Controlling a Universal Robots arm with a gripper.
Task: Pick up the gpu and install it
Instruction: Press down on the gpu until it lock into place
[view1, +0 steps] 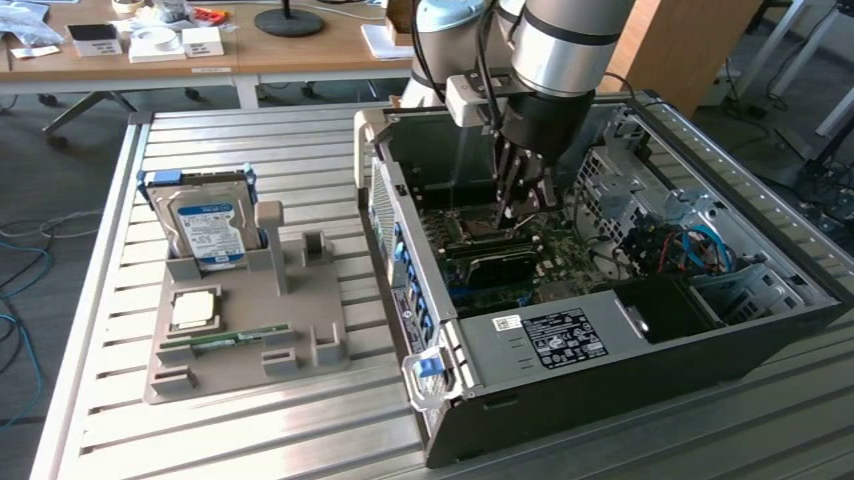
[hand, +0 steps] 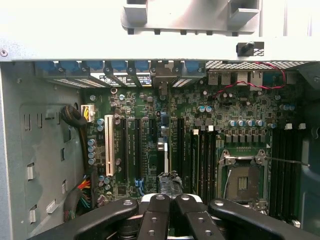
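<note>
The gpu (view1: 497, 263) stands as a dark flat card on the motherboard inside the open computer case (view1: 747, 330). My gripper (view1: 518, 212) reaches down into the case right above the card, with its fingers shut together. I cannot tell whether the fingertips touch the card's top edge. In the wrist view the gripper (hand: 170, 183) has its black-taped tips pressed together over the gpu (hand: 164, 155), which shows edge-on as a thin strip among the expansion slots.
On the exterior view's left, a grey holder (view1: 314, 345) carries a silver hard drive (view1: 211, 225), a processor chip (view1: 196, 308) and a green memory stick (view1: 227, 340). Inside the case are the power supply (view1: 561, 335), blue cables (view1: 694, 250) and the processor socket (hand: 243, 180).
</note>
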